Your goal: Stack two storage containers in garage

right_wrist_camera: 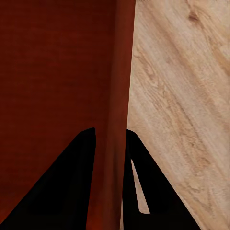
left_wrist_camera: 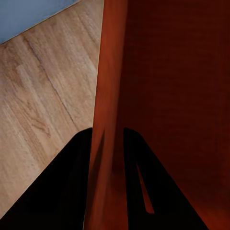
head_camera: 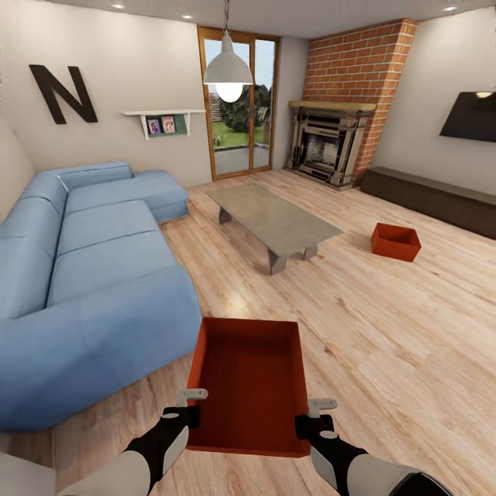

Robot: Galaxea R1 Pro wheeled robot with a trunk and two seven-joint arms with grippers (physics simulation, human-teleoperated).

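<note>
While both arms reach forward in the living room, the near storage container [head_camera: 249, 386] hangs between them above the wood plank floor [head_camera: 386, 344]. Its left wall sits clamped in the left gripper [head_camera: 187, 412], and its right wall in the right gripper [head_camera: 311, 417]; in each wrist view one dark finger [left_wrist_camera: 62, 191] lies outside the red-orange wall [left_wrist_camera: 109, 143] and the other inside it. The right gripper's fingers [right_wrist_camera: 67, 187] straddle the opposite wall [right_wrist_camera: 112, 143] the same way. Well ahead of the right gripper and off to its right, the second storage container [head_camera: 395, 241] rests on the floor, to the right of the grey low desk [head_camera: 275, 217]. Just left of the left gripper spreads the blue sectional sofa [head_camera: 89, 275]; the brick fireplace [head_camera: 337, 138] stands far ahead.
</note>
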